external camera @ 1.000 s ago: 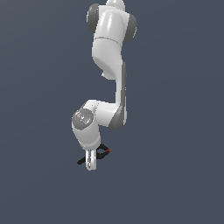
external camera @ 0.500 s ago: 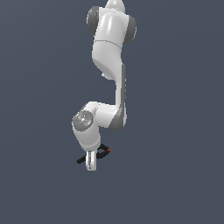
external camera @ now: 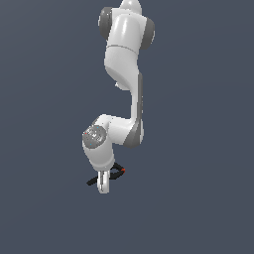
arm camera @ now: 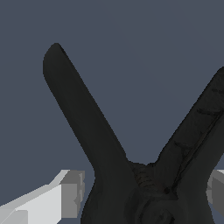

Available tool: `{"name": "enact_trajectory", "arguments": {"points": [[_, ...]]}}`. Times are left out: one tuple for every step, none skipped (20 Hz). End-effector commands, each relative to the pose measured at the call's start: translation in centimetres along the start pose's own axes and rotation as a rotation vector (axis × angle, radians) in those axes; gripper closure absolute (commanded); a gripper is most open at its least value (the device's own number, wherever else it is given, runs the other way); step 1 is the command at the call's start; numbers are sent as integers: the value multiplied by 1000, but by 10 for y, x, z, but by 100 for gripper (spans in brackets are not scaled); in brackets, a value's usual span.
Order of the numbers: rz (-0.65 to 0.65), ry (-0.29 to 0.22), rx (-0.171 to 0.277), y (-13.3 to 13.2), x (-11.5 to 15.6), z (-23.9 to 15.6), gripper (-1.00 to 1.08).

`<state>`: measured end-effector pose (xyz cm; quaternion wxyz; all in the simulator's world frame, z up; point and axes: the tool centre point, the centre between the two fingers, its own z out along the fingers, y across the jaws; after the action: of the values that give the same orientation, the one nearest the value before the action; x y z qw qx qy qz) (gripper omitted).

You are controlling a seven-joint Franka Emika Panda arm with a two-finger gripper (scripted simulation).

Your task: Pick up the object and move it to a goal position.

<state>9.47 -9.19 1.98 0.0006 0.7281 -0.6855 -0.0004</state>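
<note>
Exterior view: the white Panda arm (external camera: 124, 74) hangs from the top of the frame against a plain slate-grey background, elbow bent, wrist pointing down. The gripper (external camera: 103, 185) sits at the lowest point of the arm. The black spring clamp (external camera: 115, 173) lies directly at the gripper, crossing behind the fingers. One dark handle end pokes out toward the exterior view's left of the fingers; the other part extends to the exterior view's right and ends in a small red-orange tip (external camera: 123, 170). The fingers look close together around the clamp's middle, but in this view the pair reads as one pale lobe and contact cannot be resolved.

Wrist view: the spring clamp (arm camera: 131, 183) fills most of the frame, very close to the lens. Two black handles splay apart in a V from a pivot region with a visible coil or ribbed detail. A pale grey finger (arm camera: 70, 190) shows on one side of the clamp body, its pad just beside or touching the clamp. A second finger (arm camera: 216, 188) is partly visible at the opposite edge, against the other handle. The clamp body sits between the two fingers; the jaws are narrowed onto it and appear to grip it at the pivot.

Clamp orientation: handles point away from the wrist camera.
</note>
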Motion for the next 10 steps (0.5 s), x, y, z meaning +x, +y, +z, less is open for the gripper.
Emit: {"name": "enact_trajectory", "arguments": {"points": [[-1, 0, 1, 1, -2, -3, 108], [-1, 0, 1, 2, -3, -4, 108], [-1, 0, 1, 3, -4, -5, 108], [-1, 0, 1, 4, -5, -7, 108], [-1, 0, 1, 5, -7, -9, 108], [-1, -1, 1, 7, -8, -11, 108], [-1, -1, 1, 9, -10, -13, 108], [-1, -1, 1, 11, -12, -16, 108], [-1, -1, 1, 13, -14, -19, 108], [-1, -1, 1, 15, -17, -23, 108]]}}
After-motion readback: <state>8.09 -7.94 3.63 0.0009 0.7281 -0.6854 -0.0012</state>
